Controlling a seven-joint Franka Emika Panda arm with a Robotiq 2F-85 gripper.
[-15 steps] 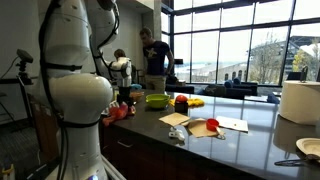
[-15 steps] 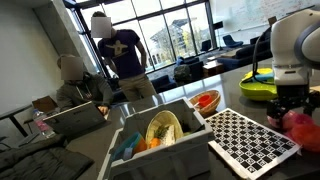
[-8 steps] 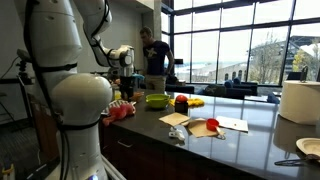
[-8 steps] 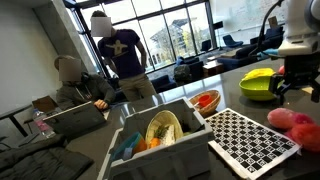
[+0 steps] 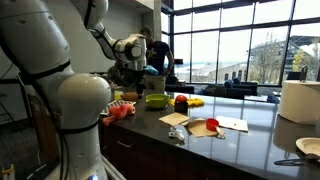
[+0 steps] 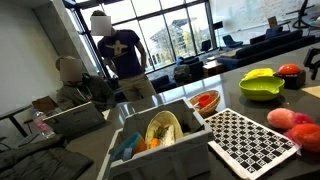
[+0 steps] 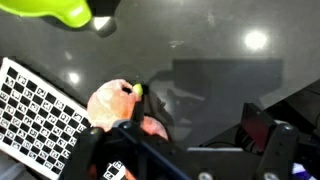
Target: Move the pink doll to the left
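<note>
The pink doll [image 5: 120, 110] lies on the dark counter near its left end, free of any grip. In an exterior view it shows at the right edge [image 6: 292, 122], beside the checkerboard. In the wrist view it sits at lower left [image 7: 108, 104], partly hidden by a finger. My gripper [image 5: 127, 75] hangs above the doll and is open and empty; its fingers spread wide in the wrist view [image 7: 185, 152]. A green bowl [image 5: 156, 100] stands just beyond the doll and also shows in the wrist view [image 7: 60, 10].
A red cup-like object [image 5: 181, 102] stands past the bowl. A checkerboard [image 6: 250, 140] and a grey bin [image 6: 125, 135] of items lie by the doll. Papers [image 5: 205, 126], a paper towel roll [image 5: 298, 100] and a plate [image 5: 308, 148] fill the counter's other end. People stand behind.
My gripper has let go of the doll and risen well above it. The doll stays lying on the counter beside the checkerboard.
</note>
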